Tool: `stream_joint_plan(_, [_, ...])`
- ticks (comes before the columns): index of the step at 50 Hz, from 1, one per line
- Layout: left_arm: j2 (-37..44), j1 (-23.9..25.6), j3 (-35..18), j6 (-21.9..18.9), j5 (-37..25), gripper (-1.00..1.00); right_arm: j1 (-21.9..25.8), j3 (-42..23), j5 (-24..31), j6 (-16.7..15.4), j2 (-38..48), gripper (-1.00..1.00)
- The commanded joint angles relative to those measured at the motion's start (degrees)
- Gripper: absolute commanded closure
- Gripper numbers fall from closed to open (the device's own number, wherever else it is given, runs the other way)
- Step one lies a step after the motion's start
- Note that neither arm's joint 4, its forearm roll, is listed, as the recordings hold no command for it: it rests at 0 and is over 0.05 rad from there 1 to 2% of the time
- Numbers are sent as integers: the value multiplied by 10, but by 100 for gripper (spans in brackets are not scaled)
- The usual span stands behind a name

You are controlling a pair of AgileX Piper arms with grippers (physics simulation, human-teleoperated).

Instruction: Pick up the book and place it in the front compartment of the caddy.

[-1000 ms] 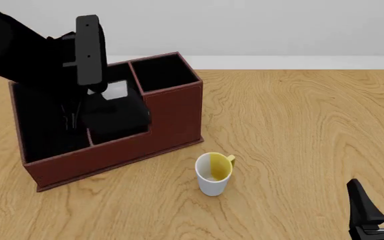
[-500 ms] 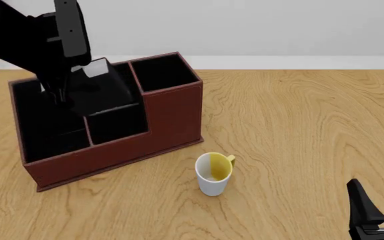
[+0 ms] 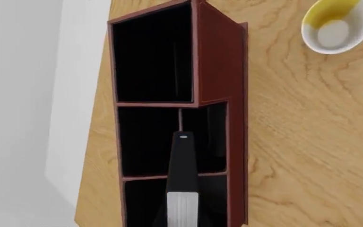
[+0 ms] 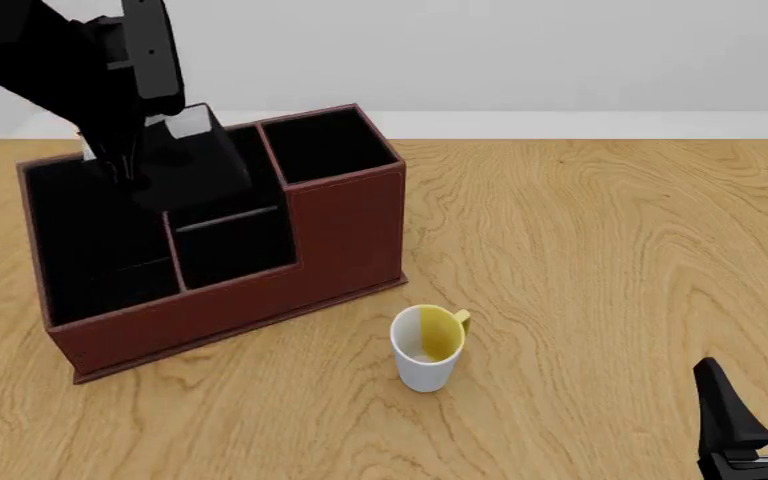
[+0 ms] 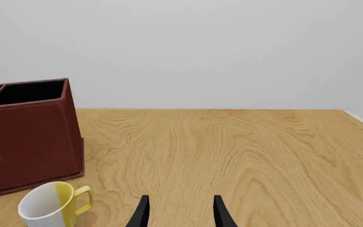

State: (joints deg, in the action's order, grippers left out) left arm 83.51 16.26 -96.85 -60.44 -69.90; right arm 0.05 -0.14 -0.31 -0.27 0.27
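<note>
**Book held above the caddy, not yet seated in a cell**

Left to right across the front view. Near the table's far-left corner sits the large reddish-brown leather-look caddy (image 4: 344,235) with black-lined cells. Our left gripper (image 4: 137,165) hangs over its middle, clamped on the small thick black book (image 4: 197,160) with the white page edge. The book sits tilted, white edge up, lower end above the small cells; we can't tell whether it touches the divider. The left wrist view shows the book (image 3: 183,182) edge-on, straddling the line between two small cells of the caddy (image 3: 235,109).

Just in front of the caddy stands the white-and-yellow ceramic mug (image 4: 427,347), upright, apart from the caddy wall. At the near-right corner, the right gripper (image 4: 758,400) is idle, jaws spread a little with nothing between them; the right wrist view agrees (image 5: 179,210).

Our read on the risks:
- Book is tilted and sits over a divider. Lowering it straight could land it on the partition, and it jams or tips into the wrong cell.
- Wrong target: several cells are close together, so a small lateral error puts it in a rear cell instead of the front one.
- Pushing down on a snagged book could shove the caddy toward the mug.
- Releasing high and tilted: book may bounce or end up leaning out.
</note>
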Motion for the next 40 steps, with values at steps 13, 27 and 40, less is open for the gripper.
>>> stream_joint_plan(13, [84,-29,-76,-39,0,100,0,0,0,0,0,-100])
stream_joint_plan(27, [123,-18,-109,-23,0,100,0,0,0,0,0,-100])
stream_joint_plan(40, [166,-12,-133,-14,0,100,0,0,0,0,0,-100])
